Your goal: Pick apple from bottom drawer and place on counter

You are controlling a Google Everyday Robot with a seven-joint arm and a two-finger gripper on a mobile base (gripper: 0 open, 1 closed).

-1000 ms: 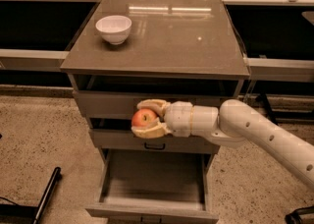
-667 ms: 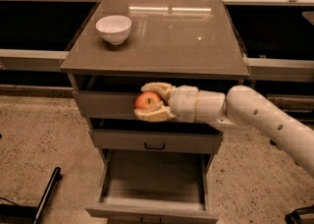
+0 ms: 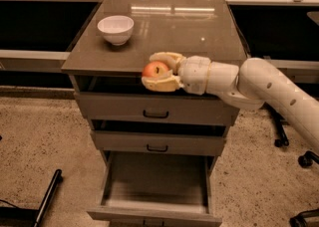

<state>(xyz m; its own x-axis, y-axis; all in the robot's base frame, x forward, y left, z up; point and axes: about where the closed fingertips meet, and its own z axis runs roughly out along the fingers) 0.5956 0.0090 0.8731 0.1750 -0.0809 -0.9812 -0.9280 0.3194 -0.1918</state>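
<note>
While my tool pinches the apple at the front edge of the tabletop, I judge its bare surface lies toward 12 o'clock, with the white bowl at 10 o'clock.

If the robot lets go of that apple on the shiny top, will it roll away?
Probably a little: the apple is round and the counter looks smooth and glossy. It seems firm, since the pincer, at the counter's front edge, grips it without denting it. So near that edge, it might roll off.
</note>
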